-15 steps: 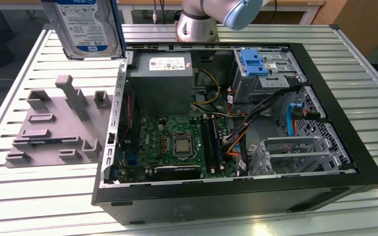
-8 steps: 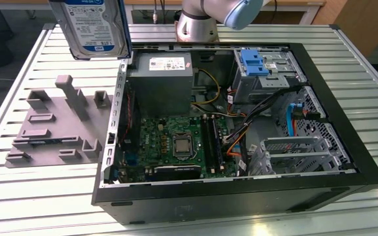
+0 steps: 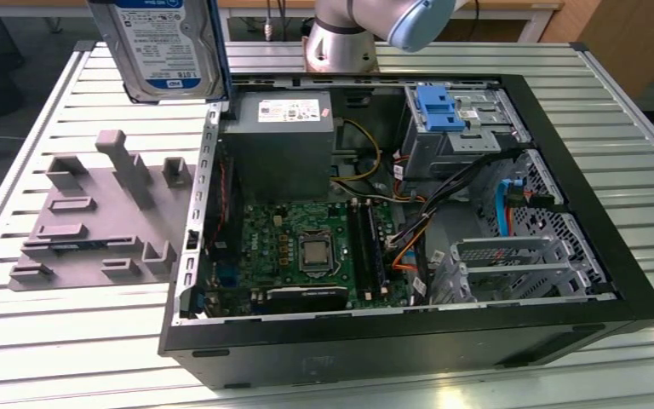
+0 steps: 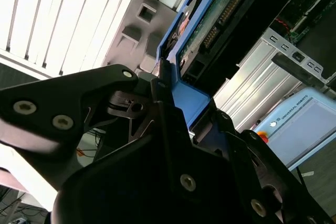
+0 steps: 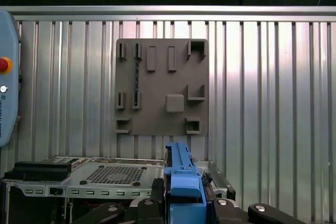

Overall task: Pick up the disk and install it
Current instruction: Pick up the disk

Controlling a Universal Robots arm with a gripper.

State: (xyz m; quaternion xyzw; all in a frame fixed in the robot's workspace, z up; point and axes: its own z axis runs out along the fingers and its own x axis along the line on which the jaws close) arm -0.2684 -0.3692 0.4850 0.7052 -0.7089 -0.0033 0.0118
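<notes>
Your claw (image 4: 176,93) is closed on the disk (image 4: 220,14). In the second wrist view its black fingers (image 4: 157,85) pinch the blue plastic rail at the disk's edge, and the first wrist view shows that same rail (image 5: 181,174) standing up between them.

The disk (image 3: 163,43) hangs upright in the exterior view, clear of the table (image 3: 31,341), near the far end of the computer case's (image 3: 633,281) side wall on the exterior view's left. It is a flat silver metal slab with a white-and-blue label on its broad face and a blue rail down one side. Its other face, seen in the second wrist view, carries a green circuit board with a row of pins.

The case lies open, with the grey power supply (image 3: 282,136) at the back and the green motherboard (image 3: 293,239) in front of it. A grey plate (image 3: 88,213) with raised blocks lies just beside the case, on the slatted table.
</notes>
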